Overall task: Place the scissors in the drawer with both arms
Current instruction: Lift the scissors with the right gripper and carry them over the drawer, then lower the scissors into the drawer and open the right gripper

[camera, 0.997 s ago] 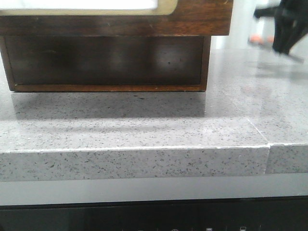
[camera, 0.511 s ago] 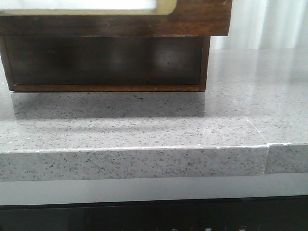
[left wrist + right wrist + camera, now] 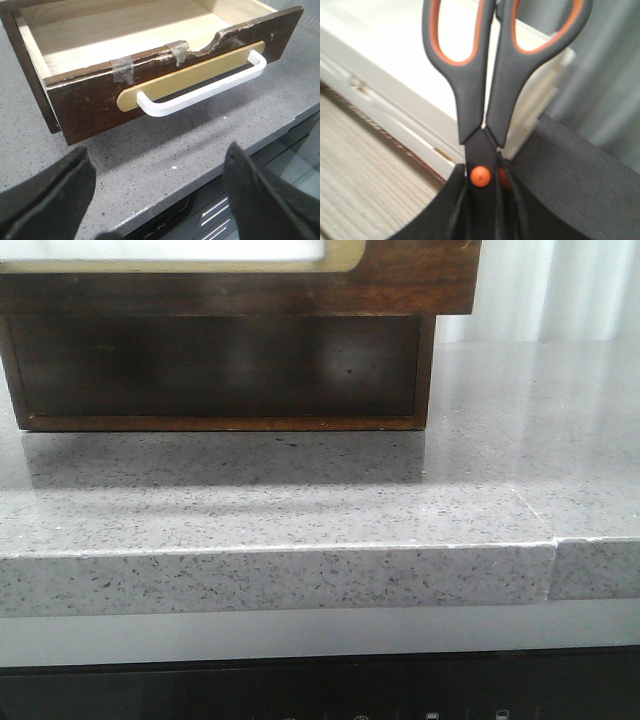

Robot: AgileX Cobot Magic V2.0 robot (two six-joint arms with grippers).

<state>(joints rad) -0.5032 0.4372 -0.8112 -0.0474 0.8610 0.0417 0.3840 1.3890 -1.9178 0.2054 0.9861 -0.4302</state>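
Your right gripper has its jaws clamped on the scissors near the pivot, while your left gripper's jaws gape before the pulled-out drawer and its white handle on the speckled desk.

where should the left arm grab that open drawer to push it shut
Take the white bar handle on the drawer front, from the front, jaws above and below the bar. It stands off the wood, leaving a gap. The left gripper is open, facing it.
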